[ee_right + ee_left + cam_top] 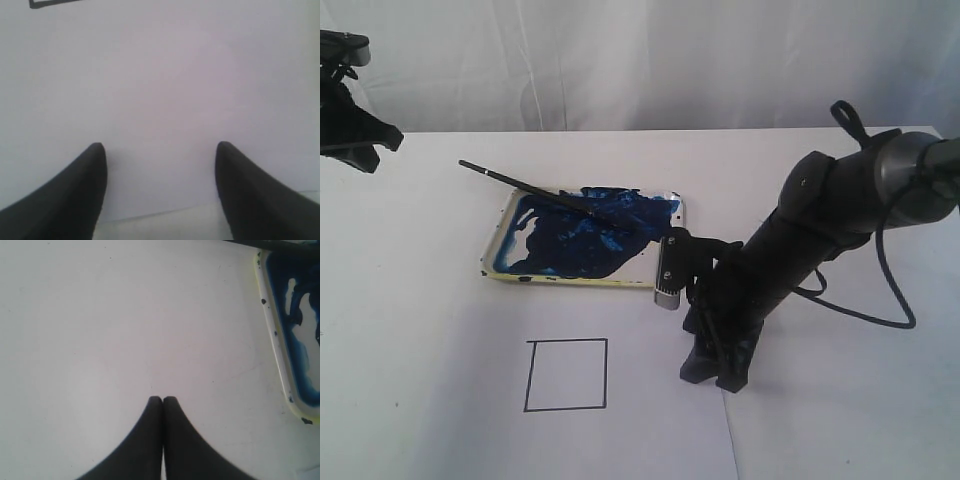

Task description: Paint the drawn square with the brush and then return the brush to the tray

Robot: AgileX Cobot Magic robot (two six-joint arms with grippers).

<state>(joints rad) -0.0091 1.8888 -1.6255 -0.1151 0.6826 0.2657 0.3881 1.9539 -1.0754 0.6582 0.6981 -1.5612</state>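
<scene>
The drawn square (566, 375) is a black outline on the white paper sheet (470, 400), white inside; one corner of the square (50, 2) shows in the right wrist view. Behind it sits the tray (498, 240), smeared dark blue, also in the left wrist view as the tray (280, 365). The brush (535, 190) lies across the tray, handle sticking out past its far left rim. My right gripper (712, 378) rests open on the paper's right edge, right of the square, holding nothing (160, 150). My left gripper (163, 399) is shut and empty, hovering over bare table far left.
The left arm (345, 110) is raised at the far left edge of the table. The paper's right edge (730, 430) runs just under my right gripper. A white backdrop closes the far side of the table.
</scene>
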